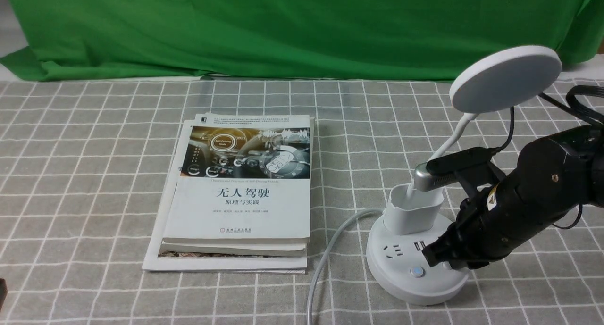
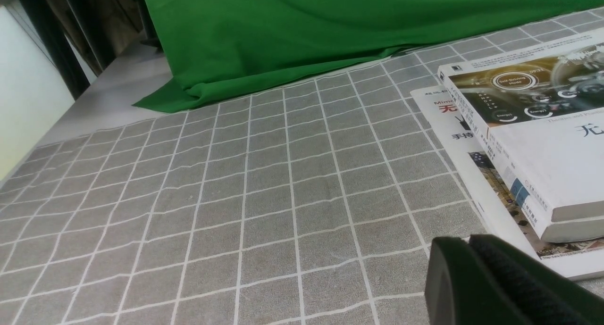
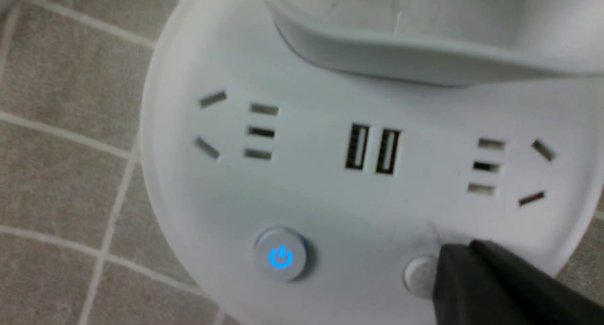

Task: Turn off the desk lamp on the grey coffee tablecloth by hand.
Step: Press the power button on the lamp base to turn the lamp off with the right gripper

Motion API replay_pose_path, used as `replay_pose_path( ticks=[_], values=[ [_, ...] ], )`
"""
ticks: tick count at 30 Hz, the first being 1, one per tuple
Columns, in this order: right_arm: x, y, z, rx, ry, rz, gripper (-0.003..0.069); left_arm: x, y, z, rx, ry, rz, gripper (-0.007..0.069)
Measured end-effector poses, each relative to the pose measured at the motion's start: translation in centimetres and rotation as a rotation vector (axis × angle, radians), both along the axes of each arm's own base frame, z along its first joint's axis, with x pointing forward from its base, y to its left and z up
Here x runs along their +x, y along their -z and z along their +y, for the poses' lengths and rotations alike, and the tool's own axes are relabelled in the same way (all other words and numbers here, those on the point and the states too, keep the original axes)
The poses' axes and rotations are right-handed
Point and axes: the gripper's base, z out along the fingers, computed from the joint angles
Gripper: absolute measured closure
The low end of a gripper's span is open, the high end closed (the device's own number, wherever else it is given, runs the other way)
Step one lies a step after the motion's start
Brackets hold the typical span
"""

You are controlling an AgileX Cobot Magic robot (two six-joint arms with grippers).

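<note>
The white desk lamp (image 1: 415,263) stands at the right on the grey coffee tablecloth (image 1: 94,174). Its disc head (image 1: 505,77) is raised on the thin neck, and its underside is visible. My right gripper (image 1: 432,258), the hand, is shut and its tip rests on the round base. In the right wrist view the shut tip (image 3: 467,248) covers part of an unlit grey button (image 3: 417,275). The other button (image 3: 281,256) glows blue beside it. My left gripper (image 2: 467,241) is shut and empty, low over the cloth beside the books.
Several stacked books (image 1: 240,193) lie in the middle of the cloth, also seen in the left wrist view (image 2: 533,141). The lamp's grey cord (image 1: 325,254) runs from the base toward the front edge. A green backdrop cloth (image 1: 283,28) hangs behind.
</note>
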Motion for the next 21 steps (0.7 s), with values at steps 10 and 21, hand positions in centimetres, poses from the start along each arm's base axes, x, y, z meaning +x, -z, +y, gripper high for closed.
replay_pose_path(
  ticks=[10,21],
  values=[
    [0.0,-2.1,0.0,0.026,0.023,-0.035,0.0600,0.0,0.0,0.0,0.000,0.000,0.000,0.0606],
    [0.3,0.1,0.2,0.024,0.057,0.005,0.0598,0.0,0.0,0.0,0.000,0.000,0.000,0.0606]
  ],
)
